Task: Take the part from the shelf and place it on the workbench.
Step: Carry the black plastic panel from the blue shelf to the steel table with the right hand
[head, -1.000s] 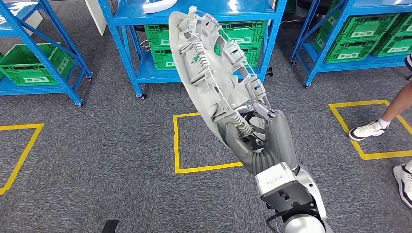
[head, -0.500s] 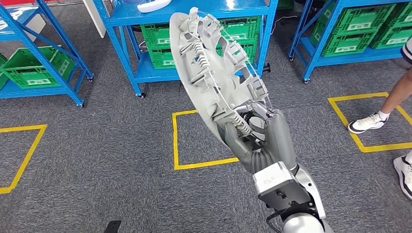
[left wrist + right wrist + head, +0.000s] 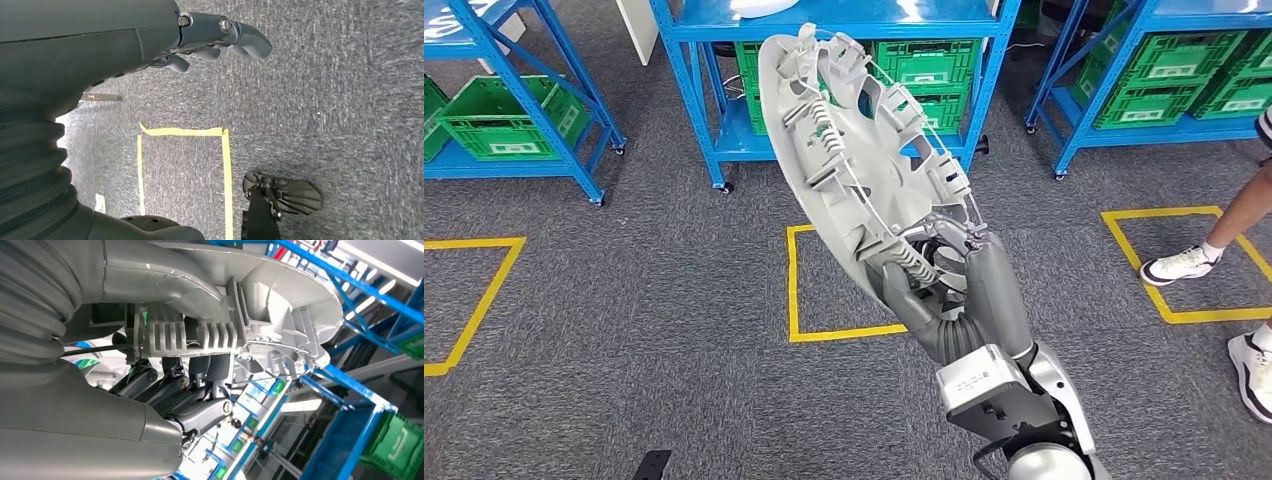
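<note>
A large grey plastic part (image 3: 854, 150), round and ribbed like a wheel cover, stands tilted upright in the head view, held up over the carpet. My right hand (image 3: 954, 290) grips its lower edge, thumb and fingers wrapped around the rim. In the right wrist view the dark fingers (image 3: 185, 380) close over the part's ribbed inner face (image 3: 200, 335). My left hand (image 3: 215, 35) hangs over the grey carpet with its fingers slightly curled and nothing in them.
Blue shelves (image 3: 844, 20) with green crates (image 3: 924, 70) stand ahead, more at the left (image 3: 494, 120) and right (image 3: 1164, 90). Yellow tape squares (image 3: 796, 290) mark the carpet. A person's legs and white shoes (image 3: 1184, 265) are at the right edge.
The view has shifted slightly as I move. The part in my right hand has swung a little to the left; the grip is unchanged.
</note>
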Robot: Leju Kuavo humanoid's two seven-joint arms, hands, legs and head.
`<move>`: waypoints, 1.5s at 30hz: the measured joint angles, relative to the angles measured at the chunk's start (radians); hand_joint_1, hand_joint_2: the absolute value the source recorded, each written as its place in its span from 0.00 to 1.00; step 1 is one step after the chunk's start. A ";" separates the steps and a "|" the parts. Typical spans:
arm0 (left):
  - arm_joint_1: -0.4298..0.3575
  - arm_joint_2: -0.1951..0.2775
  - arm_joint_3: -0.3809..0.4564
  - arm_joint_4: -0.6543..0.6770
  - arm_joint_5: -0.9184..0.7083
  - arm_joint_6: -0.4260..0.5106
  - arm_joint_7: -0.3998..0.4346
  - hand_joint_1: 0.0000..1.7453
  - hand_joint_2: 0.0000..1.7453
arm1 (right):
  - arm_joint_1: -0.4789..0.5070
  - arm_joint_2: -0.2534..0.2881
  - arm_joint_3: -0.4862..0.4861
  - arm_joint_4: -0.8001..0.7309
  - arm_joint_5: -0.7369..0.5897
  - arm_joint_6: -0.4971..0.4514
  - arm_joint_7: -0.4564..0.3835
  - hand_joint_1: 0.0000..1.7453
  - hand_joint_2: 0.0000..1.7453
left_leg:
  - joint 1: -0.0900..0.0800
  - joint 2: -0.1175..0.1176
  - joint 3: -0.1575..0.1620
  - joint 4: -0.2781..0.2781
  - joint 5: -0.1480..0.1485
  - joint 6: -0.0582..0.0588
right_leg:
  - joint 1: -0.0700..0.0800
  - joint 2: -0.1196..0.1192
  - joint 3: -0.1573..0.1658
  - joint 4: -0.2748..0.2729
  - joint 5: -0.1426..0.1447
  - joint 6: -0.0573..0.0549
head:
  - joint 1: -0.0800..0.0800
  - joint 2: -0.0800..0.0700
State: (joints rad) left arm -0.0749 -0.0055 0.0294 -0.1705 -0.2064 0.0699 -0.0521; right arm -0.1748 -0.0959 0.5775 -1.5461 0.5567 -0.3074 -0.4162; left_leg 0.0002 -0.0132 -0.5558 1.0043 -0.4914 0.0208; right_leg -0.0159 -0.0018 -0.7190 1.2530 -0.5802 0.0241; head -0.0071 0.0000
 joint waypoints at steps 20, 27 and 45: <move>0.004 0.004 0.000 0.000 -0.002 0.001 -0.001 0.00 1.00 | 0.015 -0.025 0.012 0.002 -0.002 0.000 -0.014 1.00 1.00 | 0.008 0.047 -0.073 0.139 -0.041 -0.067 | -0.004 -0.071 0.123 -0.208 0.083 -0.048 | -0.013 0.000; 0.007 0.003 0.000 0.000 -0.003 0.004 -0.002 0.00 1.00 | 0.017 -0.034 0.013 0.000 -0.006 -0.001 -0.022 1.00 1.00 | -0.003 0.060 -0.021 0.015 -0.002 -0.027 | 0.002 -0.115 0.134 -0.211 0.079 -0.013 | -0.010 0.000; 0.022 0.002 0.000 0.000 -0.006 0.001 -0.019 0.00 1.00 | 0.050 -0.059 0.014 -0.015 0.012 -0.019 -0.018 1.00 1.00 | 0.003 -0.059 -0.072 0.078 -0.019 -0.058 | -0.002 0.017 0.137 -0.206 0.071 -0.052 | -0.003 0.000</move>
State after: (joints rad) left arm -0.0525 -0.0033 0.0295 -0.1702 -0.2129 0.0707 -0.0706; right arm -0.1252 -0.1546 0.5916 -1.5607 0.5684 -0.3268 -0.4337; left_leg 0.0030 -0.0717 -0.6277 1.0821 -0.5105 -0.0368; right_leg -0.0182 0.0147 -0.5818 1.0469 -0.5094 -0.0282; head -0.0098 0.0000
